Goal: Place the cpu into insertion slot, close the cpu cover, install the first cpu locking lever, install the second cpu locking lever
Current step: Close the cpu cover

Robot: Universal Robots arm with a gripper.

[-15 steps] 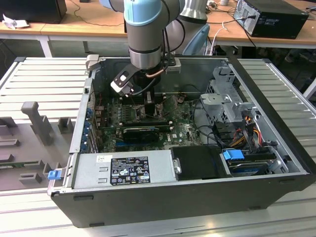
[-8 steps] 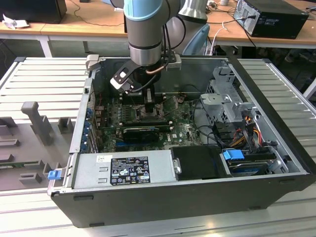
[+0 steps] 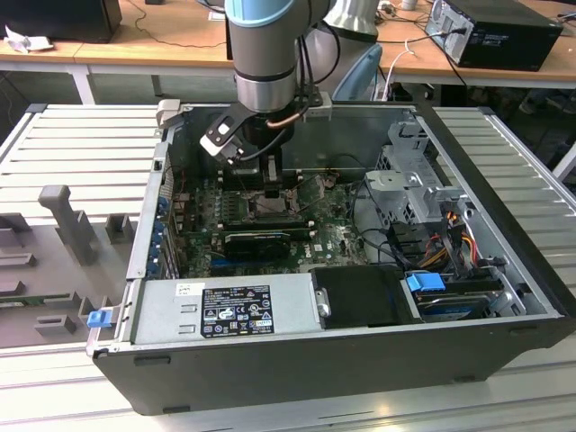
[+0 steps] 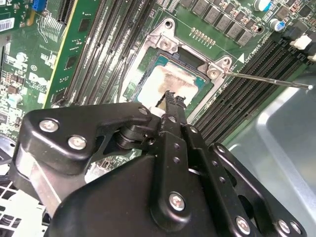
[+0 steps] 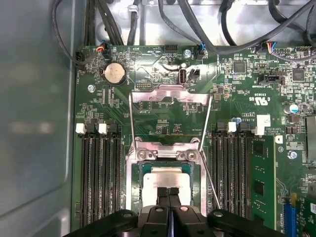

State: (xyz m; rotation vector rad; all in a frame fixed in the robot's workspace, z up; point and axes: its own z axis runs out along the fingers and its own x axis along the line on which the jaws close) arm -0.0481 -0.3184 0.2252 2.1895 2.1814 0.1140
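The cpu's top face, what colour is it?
Pale silvery grey-beige, smudged; the cpu shows best in the second wrist view.

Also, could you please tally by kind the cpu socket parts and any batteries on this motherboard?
cpu: 1
insertion slot: 1
cpu cover: 1
coin cell battery: 1
Total: 4

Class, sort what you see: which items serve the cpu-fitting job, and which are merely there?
Job: pale grey square metal cpu; silver-rimmed square insertion slot; thin silvery metal cpu cover; black pincer.
Bystanders: round silver coin battery; long black memory slots; grey metal power-supply box.
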